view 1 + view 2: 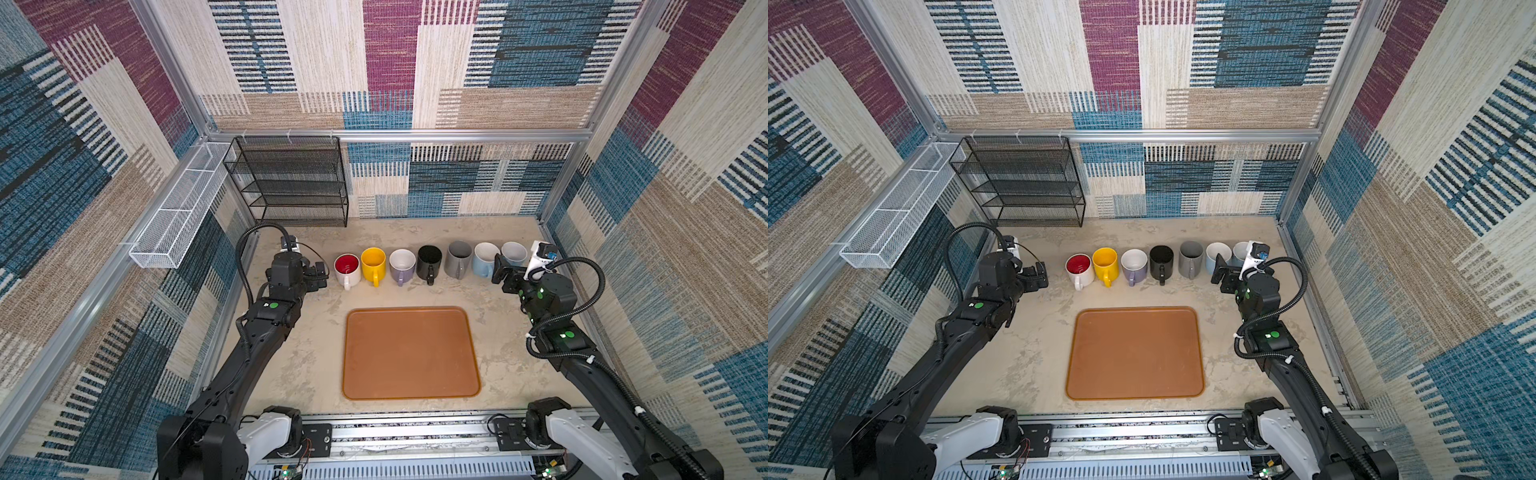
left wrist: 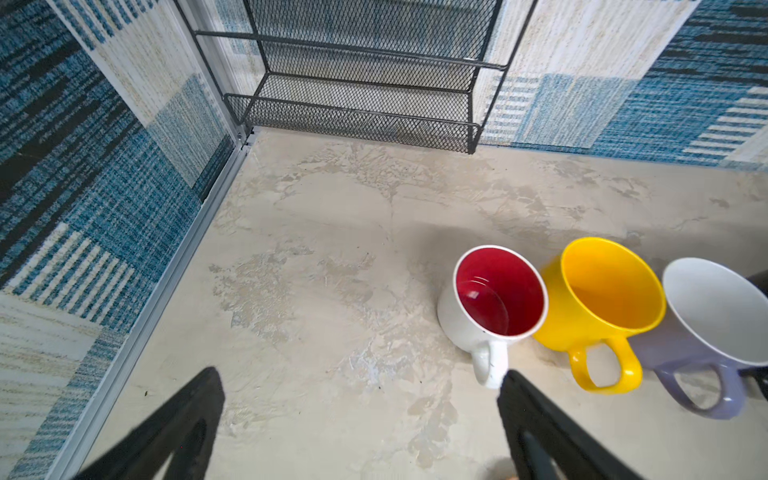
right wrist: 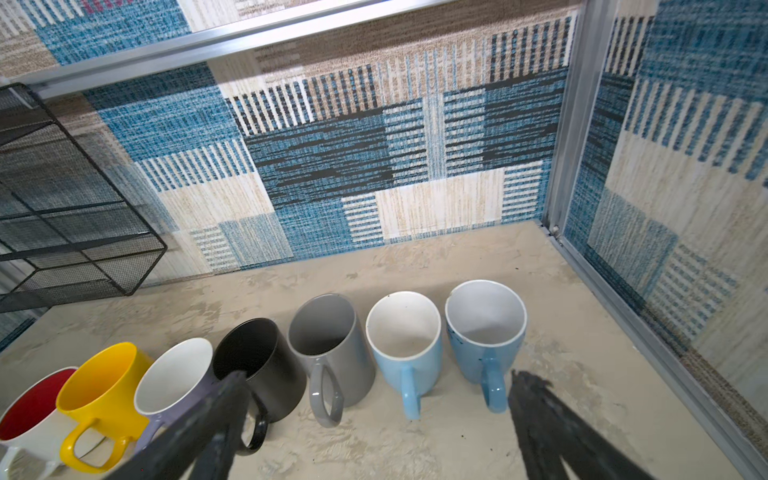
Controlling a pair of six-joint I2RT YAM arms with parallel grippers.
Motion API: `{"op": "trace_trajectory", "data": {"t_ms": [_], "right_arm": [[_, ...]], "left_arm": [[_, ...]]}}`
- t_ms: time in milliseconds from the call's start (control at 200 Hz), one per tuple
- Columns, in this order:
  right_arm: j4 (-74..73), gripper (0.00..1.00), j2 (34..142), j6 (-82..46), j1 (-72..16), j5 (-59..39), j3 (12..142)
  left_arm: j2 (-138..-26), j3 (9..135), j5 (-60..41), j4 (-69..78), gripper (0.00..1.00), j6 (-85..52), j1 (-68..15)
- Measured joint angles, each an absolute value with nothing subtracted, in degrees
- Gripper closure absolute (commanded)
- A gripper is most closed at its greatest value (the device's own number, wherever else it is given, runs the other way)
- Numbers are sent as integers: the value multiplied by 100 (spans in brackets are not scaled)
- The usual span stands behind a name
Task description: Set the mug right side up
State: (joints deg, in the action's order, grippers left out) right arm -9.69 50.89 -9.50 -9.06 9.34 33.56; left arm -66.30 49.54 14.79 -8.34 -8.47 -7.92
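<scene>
Several mugs stand in a row along the back of the table, all mouth up with handles toward the front: white with a red inside (image 1: 347,268) (image 2: 494,303), yellow (image 1: 373,264), lilac (image 1: 402,266), black (image 1: 429,259), grey (image 1: 458,257) (image 3: 332,345), and two light blue (image 1: 484,257) (image 3: 486,328). My left gripper (image 1: 320,276) (image 2: 361,374) hovers open just left of the red-lined mug, holding nothing. At the row's right end my right gripper (image 1: 500,270) (image 3: 379,376) is open and empty in front of the blue mugs.
A brown tray (image 1: 409,353) lies flat in the middle of the table, in front of the mugs. A black mesh rack (image 1: 291,183) stands at the back left corner. A white wire basket (image 1: 178,216) hangs on the left wall.
</scene>
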Motion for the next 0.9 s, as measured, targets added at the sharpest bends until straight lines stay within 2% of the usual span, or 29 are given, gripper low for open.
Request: {"op": "trace_trajectory", "data": {"t_ms": [361, 902], "right_arm": [[-1951, 0, 5618, -902, 126, 290, 2790], [-3452, 0, 6582, -871, 707, -462, 2294]], "left_arm": [[-6960, 3649, 1260, 1004, 1, -436, -165], [-7865, 2576, -467, 3107, 1, -130, 443]]}}
